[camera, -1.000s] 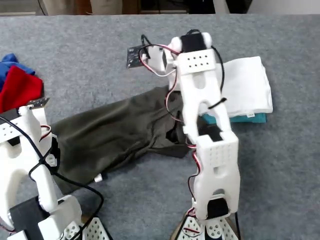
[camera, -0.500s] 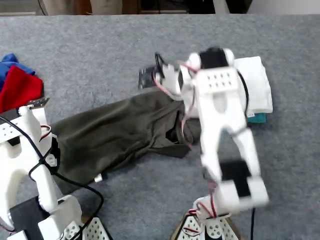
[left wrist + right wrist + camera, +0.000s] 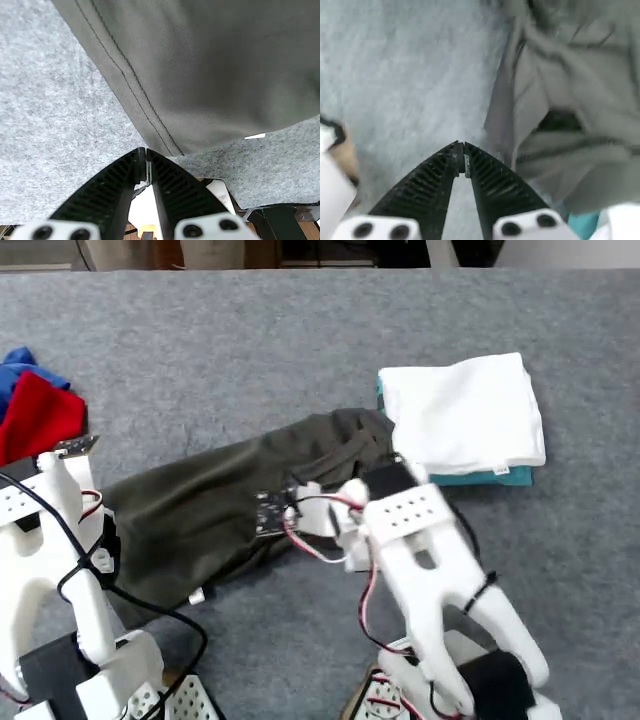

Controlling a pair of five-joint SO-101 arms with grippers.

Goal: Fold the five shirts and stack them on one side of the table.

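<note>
Five shirts on the table, and only two are folded. The olive shirt (image 3: 230, 505) is the one in play: unfolded, rumpled, lying slantwise across the middle, one end by the left arm (image 3: 60, 570) and the other right up against the stack on the right side. That stack is the white shirt (image 3: 465, 415), folded square, sitting on the folded teal shirt (image 3: 515, 476), which peeks out along its edge. Over at the left edge, the red shirt (image 3: 35, 420) and the blue shirt (image 3: 15, 375) lie bunched together, well apart from the rest.

On to the left gripper (image 3: 142, 160): jaws pressed together, nothing between them, hanging over bare felt just beside the olive shirt's stitched hem, with a small white tag (image 3: 255, 135) showing at the cloth's edge. The right gripper (image 3: 460, 162) is the same story, tips closed on nothing, poised above the table next to the crumpled folds. The right arm (image 3: 430, 570) is bent low over the near end of the olive shirt. Grey felt table (image 3: 200, 340) under all of it.
</note>
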